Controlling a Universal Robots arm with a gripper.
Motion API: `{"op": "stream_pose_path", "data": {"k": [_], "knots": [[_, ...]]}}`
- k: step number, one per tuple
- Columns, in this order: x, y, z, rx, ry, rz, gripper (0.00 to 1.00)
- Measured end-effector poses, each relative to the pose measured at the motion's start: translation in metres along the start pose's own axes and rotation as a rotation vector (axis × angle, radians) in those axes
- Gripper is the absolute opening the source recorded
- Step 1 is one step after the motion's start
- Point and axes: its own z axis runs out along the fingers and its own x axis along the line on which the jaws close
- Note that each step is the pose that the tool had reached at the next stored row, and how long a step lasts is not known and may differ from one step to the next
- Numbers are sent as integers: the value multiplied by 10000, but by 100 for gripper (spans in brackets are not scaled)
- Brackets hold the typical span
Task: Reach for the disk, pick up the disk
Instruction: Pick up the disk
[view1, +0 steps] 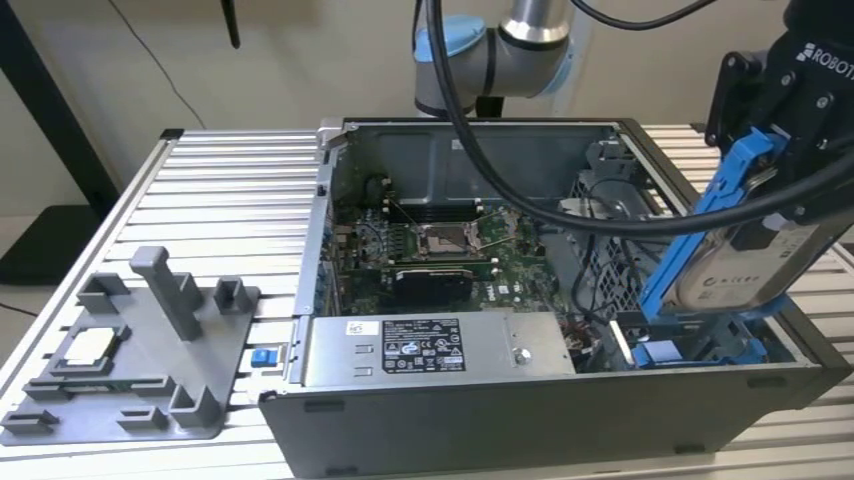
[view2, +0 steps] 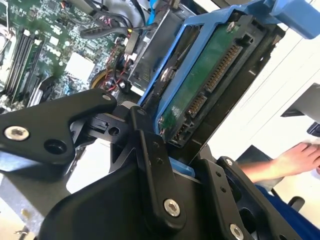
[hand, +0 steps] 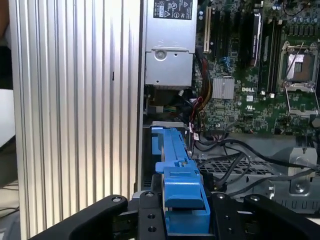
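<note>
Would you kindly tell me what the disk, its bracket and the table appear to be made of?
Disk: silvery metal case with a white paper-like label; a green circuit board on its underside.
Bracket: bright blue, evenly coloured, probably moulded plastic.
Table: pale grey ribbed slats, likely extruded aluminium.

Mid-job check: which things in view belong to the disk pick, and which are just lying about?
In the job:
- disk, in its blue bracket, tilted up out of the case
- gripper, shut on the disk

Lying about:
- case
- motherboard
- grey box with sticker
- grey fixture holding a chip
- table
</note>
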Motion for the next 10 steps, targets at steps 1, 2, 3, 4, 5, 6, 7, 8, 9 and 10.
{"op": "stream_pose_path", "data": {"k": [1,2,3,4,5,6,7,8,9,10], "knots": [[0,0,0,1,-45,6,0],[0,-1,0,2,-98,26,0],[0,-1,0,3,-146,54,0],[0,-2,0,4,-177,78,0],[-1,-3,0,3,-179,84,0],[-1,-3,0,3,-180,85,0],[0,-3,1,4,-181,85,0],[0,-4,0,3,-180,85,0],[0,-4,0,3,-181,85,0],[0,-4,0,4,-180,85,0]]}}
